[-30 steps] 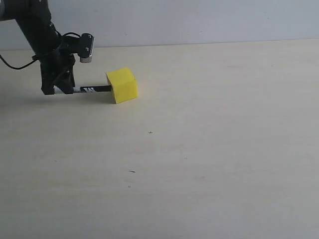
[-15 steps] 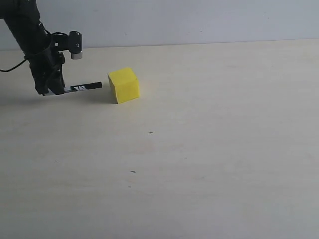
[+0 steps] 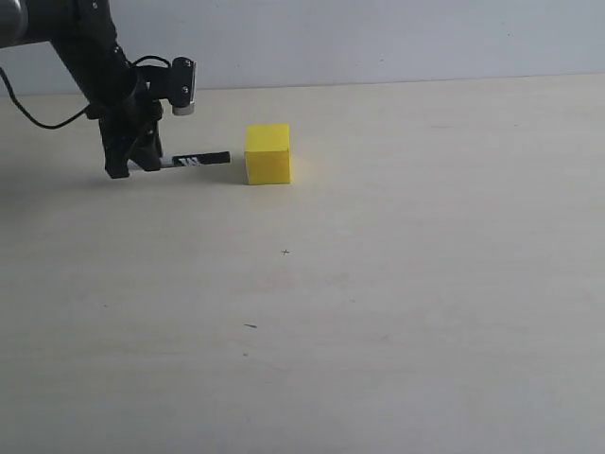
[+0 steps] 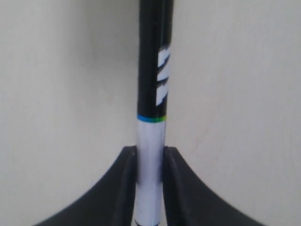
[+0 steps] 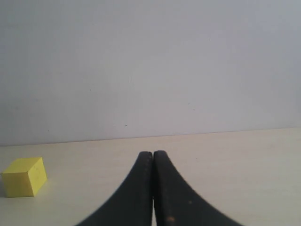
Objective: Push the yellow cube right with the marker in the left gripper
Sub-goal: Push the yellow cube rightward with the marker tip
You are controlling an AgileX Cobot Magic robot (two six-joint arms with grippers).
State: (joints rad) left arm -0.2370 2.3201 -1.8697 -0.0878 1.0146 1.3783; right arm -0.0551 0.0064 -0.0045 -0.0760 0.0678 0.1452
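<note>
The yellow cube (image 3: pixel 268 153) rests on the beige table, left of centre in the exterior view, and also shows in the right wrist view (image 5: pixel 24 176). My left gripper (image 3: pixel 132 159) is shut on the marker (image 3: pixel 194 160), which lies level and points at the cube. A narrow gap separates the black cap tip from the cube's left face. In the left wrist view the black fingers (image 4: pixel 126 188) clamp the white barrel of the marker (image 4: pixel 151 94) and its rear end shows between them. My right gripper (image 5: pixel 153 154) is shut and empty, out of the exterior view.
The table (image 3: pixel 397 284) stretches wide to the right of the cube and toward the front, bearing only tiny dark specks (image 3: pixel 250 326). A pale wall (image 3: pixel 378 38) closes the back edge.
The left gripper pulled back left, then swung right again with the marker. The cube now sits further right and squarer to the view than before.
</note>
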